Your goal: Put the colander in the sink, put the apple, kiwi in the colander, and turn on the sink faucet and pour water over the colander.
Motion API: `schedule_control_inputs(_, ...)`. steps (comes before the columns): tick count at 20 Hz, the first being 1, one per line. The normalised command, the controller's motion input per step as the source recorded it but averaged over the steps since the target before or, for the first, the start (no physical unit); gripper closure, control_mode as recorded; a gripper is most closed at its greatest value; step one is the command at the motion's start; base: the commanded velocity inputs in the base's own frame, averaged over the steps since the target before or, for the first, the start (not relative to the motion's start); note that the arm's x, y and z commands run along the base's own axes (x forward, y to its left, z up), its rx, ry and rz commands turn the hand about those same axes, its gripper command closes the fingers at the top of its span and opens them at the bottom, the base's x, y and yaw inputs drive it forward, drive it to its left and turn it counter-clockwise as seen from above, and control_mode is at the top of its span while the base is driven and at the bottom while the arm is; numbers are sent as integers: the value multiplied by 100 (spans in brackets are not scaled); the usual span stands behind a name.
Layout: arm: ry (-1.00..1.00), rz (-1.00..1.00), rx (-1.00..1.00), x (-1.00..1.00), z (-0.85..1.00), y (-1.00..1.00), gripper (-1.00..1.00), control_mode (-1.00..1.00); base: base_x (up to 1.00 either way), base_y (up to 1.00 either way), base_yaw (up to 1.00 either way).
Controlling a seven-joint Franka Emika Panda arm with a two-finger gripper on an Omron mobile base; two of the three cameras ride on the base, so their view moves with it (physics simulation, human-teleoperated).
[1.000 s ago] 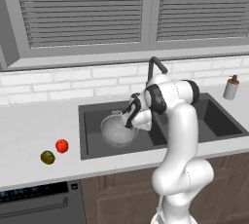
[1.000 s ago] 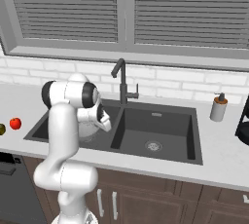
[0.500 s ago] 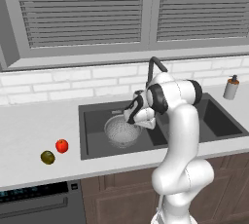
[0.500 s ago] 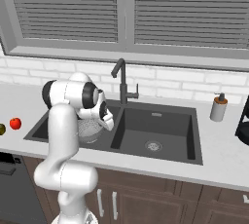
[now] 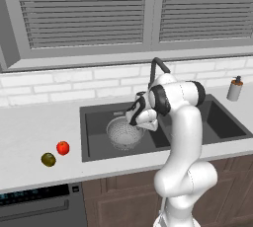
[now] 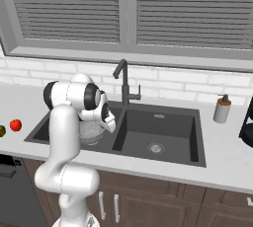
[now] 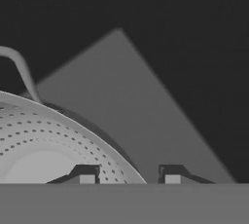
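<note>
Gleaming pale counter (image 5: 29, 127) around dark sink (image 5: 94, 117) under shuttered window (image 5: 84, 14).

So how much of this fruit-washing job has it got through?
The first step is in hand: the colander sits in the left basin of the sink, with the gripper astride its rim. Left to do: the apple and kiwi lie on the counter, and the faucet runs no water.

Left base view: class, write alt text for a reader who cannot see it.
A white robot arm has set a silver colander in the left basin of a dark sink, its gripper at the colander's rim. A red apple and a kiwi lie on the counter to the left.
</note>
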Motion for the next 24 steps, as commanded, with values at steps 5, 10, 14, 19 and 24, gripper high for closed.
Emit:
schedule_control_inputs(5, 0, 0, 0, 0, 1, 0, -100, -100, 0, 0, 0)
schedule_control_inputs(10, 2, 0, -5, 0, 37, 0, -100, -100, 0, 0, 0)
schedule_control_inputs(14, 1, 0, -8, 0, 59, 0, -100, -100, 0, 0, 0)
schedule_control_inputs(19, 0, 0, -3, -5, 52, 0, -100, -100, 0, 0, 0)
schedule_control_inputs(24, -2, 3, 2, -58, 49, 0, -100, -100, 0, 0, 0)
